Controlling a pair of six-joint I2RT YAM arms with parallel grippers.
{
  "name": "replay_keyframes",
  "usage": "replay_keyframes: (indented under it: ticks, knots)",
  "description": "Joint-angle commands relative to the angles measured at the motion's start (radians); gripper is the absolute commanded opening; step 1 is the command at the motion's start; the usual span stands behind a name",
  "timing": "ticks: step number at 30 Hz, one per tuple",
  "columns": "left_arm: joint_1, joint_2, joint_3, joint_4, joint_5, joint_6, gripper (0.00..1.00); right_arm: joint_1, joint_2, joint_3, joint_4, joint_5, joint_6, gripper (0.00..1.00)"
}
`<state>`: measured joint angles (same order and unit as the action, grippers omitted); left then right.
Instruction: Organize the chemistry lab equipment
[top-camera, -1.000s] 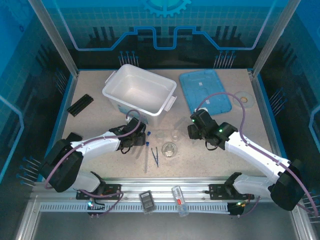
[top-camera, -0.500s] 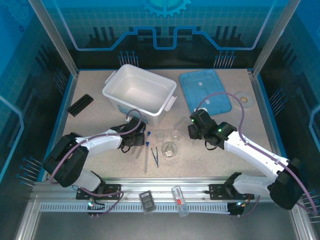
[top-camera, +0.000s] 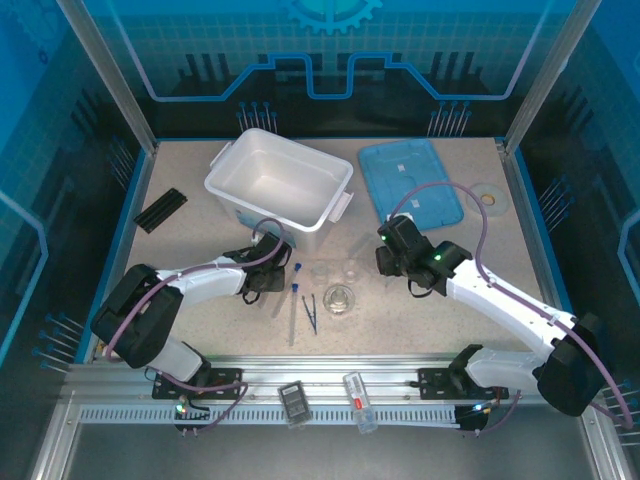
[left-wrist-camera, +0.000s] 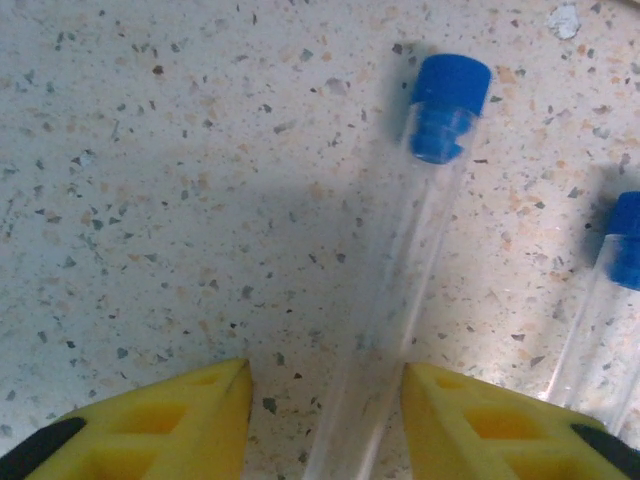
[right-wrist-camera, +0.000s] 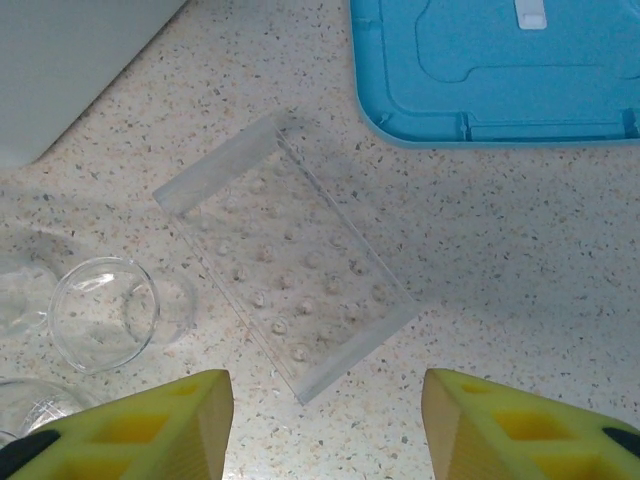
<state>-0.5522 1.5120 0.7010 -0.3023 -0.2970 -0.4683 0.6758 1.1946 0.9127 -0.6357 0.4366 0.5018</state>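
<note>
Step in hand: twin pick-up approach, nothing grasped yet.
Centre: left gripper (left-wrist-camera: 325, 400) part open astride capped tube (left-wrist-camera: 420, 230), not gripping; right gripper (right-wrist-camera: 325, 400) half open, empty, above clear rack (right-wrist-camera: 290, 290) near blue lid (right-wrist-camera: 500, 80). Next: close squarely, lift.

table (left-wrist-camera: 150, 150): speckled stone look, matt
tube (left-wrist-camera: 400, 290): clear, glossy
cap (left-wrist-camera: 450, 90): blue plastic
rack (right-wrist-camera: 290, 270): clear smooth plastic
lid (right-wrist-camera: 500, 70): light-blue smooth plastic
dish (right-wrist-camera: 100, 315): clear shiny glass

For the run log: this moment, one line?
left gripper: open, astride blue-capped tube | right gripper: open above clear rack
</note>
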Motion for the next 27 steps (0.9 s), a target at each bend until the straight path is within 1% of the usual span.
replay_keyframes:
  ticks: [1,9,15,22,27]
  knots:
    - [0.006,0.007,0.024,-0.006,0.02,0.007,0.41,0.009,0.001,0.034,-0.015,0.007,0.012,0.54]
    - [0.006,0.04,0.043,-0.016,0.032,0.012,0.37,0.008,-0.003,0.055,-0.028,0.015,0.003,0.53]
    - [0.006,0.053,0.054,-0.029,0.036,0.011,0.28,0.01,-0.001,0.075,-0.039,0.016,-0.012,0.5]
    - [0.006,0.035,0.057,-0.041,0.032,0.01,0.25,0.009,0.004,0.093,-0.038,0.012,-0.024,0.49]
    - [0.006,0.018,0.063,-0.062,0.03,0.03,0.18,0.01,-0.001,0.096,-0.035,0.006,-0.023,0.49]
